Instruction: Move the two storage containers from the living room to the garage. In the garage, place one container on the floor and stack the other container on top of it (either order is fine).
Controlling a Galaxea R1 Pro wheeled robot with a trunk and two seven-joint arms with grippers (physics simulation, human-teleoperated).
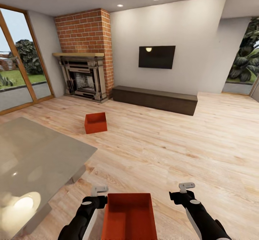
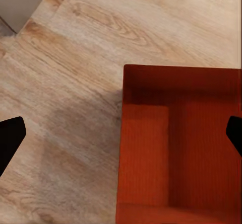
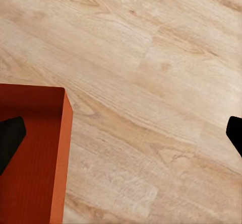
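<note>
Near storage container sat on the light wood plank floor directly in front of the robot, between the two arms, long axis running away from the robot; the second container lay well apart, further ahead and left, toward the brick fireplace. Left gripper stood just beside the near bin's left wall, closer than the right gripper, which hung apart to the right. In both wrist views the dark fingertips sat wide at the frame edges, jaws spread and empty, so either looked ready to close on a wall.
</note>
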